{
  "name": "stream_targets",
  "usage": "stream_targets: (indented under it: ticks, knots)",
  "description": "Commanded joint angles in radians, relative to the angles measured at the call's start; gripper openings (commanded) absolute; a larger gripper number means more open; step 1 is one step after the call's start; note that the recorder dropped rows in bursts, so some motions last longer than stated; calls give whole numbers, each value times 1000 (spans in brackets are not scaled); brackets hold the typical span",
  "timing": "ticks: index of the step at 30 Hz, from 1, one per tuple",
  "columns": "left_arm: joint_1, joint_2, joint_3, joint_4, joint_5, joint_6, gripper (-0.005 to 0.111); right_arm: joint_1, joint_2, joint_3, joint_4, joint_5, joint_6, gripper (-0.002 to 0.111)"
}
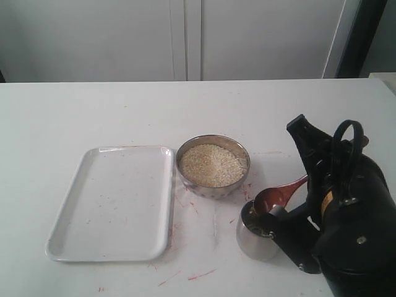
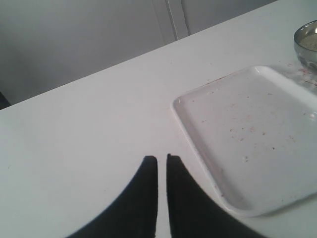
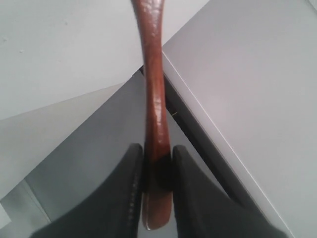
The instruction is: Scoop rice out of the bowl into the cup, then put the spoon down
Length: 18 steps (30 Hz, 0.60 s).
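The silver bowl (image 1: 215, 186) holds a level heap of beige rice (image 1: 212, 164) at the middle of the table; its rim (image 2: 301, 48) also shows in the left wrist view. The steel cup (image 1: 253, 240) stands in front and to the right of it, partly behind the black right arm (image 1: 346, 216). The reddish-brown spoon (image 1: 273, 197) hangs tilted over the cup's mouth; whether it carries rice I cannot tell. My right gripper (image 3: 157, 154) is shut on the spoon handle (image 3: 153, 89). My left gripper (image 2: 162, 158) hovers over bare table beside the tray, slightly open and holding nothing.
A white rectangular tray (image 1: 93, 235) lies left of the bowl, its near corner (image 2: 198, 106) close to the left gripper. Reddish specks dot the table around the bowl and cup. A pale wall runs behind the table's far edge.
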Motion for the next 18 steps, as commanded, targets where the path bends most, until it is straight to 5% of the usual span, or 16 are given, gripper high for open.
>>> stream_targets:
  ticks: [1, 11, 18]
  knots:
    - [-3, -1, -3, -5, -6, 2, 14, 1, -9, 3, -14, 8, 34, 0]
    - [-3, -1, -3, -5, -6, 2, 14, 1, -28, -109, 15, 8, 621, 0]
    - [-3, -1, -3, -5, -6, 2, 14, 1, -89, -218, 159, -307, 933, 0]
